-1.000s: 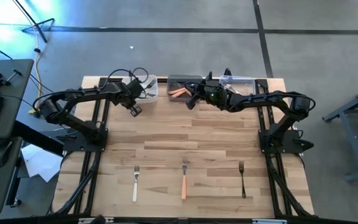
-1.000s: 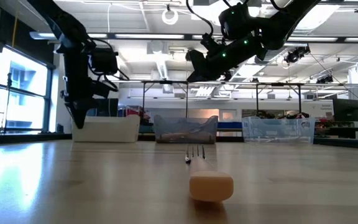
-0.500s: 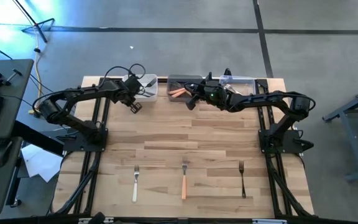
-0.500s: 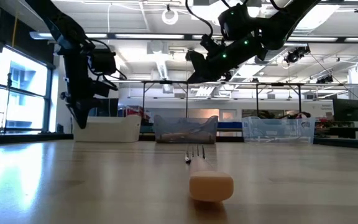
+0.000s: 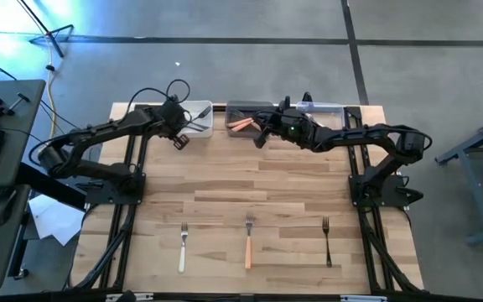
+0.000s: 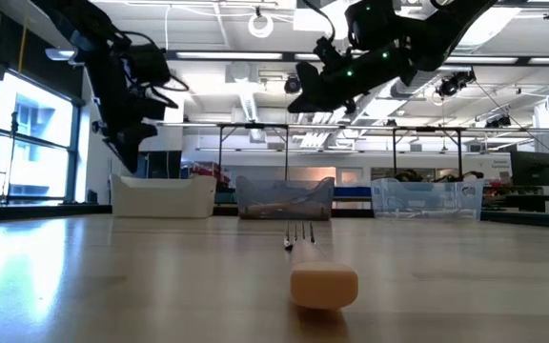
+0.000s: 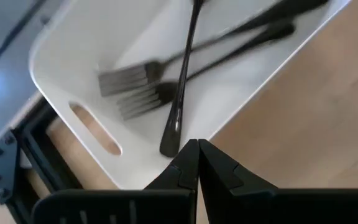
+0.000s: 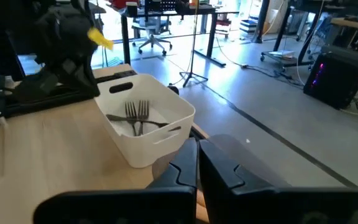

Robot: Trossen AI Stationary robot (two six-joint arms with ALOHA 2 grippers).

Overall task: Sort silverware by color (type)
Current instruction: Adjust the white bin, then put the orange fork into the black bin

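Observation:
Three forks lie near the table's near edge: a white-handled fork (image 5: 183, 246), an orange-handled fork (image 5: 248, 242) and a black-handled fork (image 5: 326, 241). At the far edge, the white bin (image 5: 194, 117) holds dark-handled forks (image 7: 166, 93), and orange handles (image 5: 240, 124) show in the grey bin (image 5: 250, 111). My left gripper (image 5: 180, 141) is shut and empty, tilted down just in front of the white bin's near wall (image 7: 241, 112). My right gripper (image 5: 260, 138) is shut and empty. It hangs well above the table in front of the grey bin.
A clear bin (image 5: 321, 109) stands at the far right, beside the grey one. The wooden table's middle (image 5: 250, 184) lies bare between the bins and the three forks. In the low view the orange fork's handle end (image 6: 322, 284) is closest to the camera.
My left gripper has risen from just above the table in front of the white bin and drawn slightly toward the far edge. It has stayed shut and empty. Nothing on the table has moved.

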